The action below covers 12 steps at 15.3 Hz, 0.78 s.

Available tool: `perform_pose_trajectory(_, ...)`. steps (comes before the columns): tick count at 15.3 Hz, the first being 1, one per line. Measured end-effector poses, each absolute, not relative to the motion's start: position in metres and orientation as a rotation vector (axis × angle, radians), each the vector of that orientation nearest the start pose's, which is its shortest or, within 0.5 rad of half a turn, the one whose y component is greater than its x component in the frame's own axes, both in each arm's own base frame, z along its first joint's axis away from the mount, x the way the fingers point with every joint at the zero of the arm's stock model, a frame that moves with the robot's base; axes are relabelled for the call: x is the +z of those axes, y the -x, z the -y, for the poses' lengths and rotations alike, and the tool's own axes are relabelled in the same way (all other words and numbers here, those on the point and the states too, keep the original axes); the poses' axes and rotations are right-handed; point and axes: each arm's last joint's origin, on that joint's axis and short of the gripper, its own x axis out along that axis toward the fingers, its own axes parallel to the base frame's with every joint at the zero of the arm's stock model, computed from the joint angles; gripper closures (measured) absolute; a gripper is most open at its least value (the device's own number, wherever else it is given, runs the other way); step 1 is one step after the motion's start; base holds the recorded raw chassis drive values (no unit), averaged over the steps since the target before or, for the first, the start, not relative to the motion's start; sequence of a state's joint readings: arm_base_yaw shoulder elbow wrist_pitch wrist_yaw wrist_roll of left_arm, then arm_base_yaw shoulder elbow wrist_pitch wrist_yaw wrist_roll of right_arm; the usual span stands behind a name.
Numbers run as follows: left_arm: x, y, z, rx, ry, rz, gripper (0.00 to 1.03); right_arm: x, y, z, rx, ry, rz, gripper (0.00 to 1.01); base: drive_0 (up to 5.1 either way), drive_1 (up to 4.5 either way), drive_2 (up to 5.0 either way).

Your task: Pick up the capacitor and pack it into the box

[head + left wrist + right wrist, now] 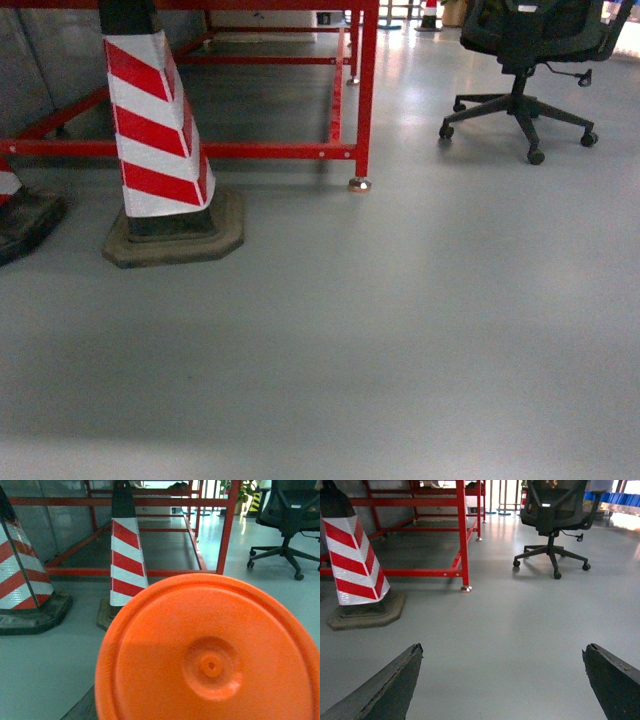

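Observation:
A big orange round disc (pixel 210 655) with a raised hub and a small centre hole fills the lower right of the left wrist view, very close to the camera. I cannot tell whether it is the capacitor. It hides my left gripper's fingers, and only a dark sliver (pixel 82 709) shows at its lower left edge. My right gripper (pixel 501 647) is open wide, its two dark fingertips (pixel 412 655) apart over bare grey floor with nothing between them. The box is out of view. Neither gripper shows in the head view.
A red-and-white striped cone (pixel 155 130) on a dark base stands at the left, with another cone (pixel 20 575) further left. Behind them is a red metal frame (pixel 365 90). A black office chair (pixel 525 60) stands at the back right on the grey floor (pixel 400 330).

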<state>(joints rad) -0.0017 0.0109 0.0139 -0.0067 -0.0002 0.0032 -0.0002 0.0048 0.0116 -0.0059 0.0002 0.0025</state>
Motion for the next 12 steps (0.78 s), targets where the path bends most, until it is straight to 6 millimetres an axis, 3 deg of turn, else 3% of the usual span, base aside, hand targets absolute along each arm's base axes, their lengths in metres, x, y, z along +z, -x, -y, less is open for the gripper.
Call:
perform_pose_trajectory(11,0.1667,-0.0975,0.0001,0.001,-0.003,-0.004,0.59,0.1669,-0.0973,0.0000,0.000,-0.002,0.005,0.03,-5.0,2.44,2.4)
perform_pose_trajectory(12,0.1667,-0.0975,0.0001,0.000,-0.003,-0.004,0.59,0.1666,-0.0973,0.0000,0.000,-0.002,0.001,0.03,0.0,0.00,0.0)
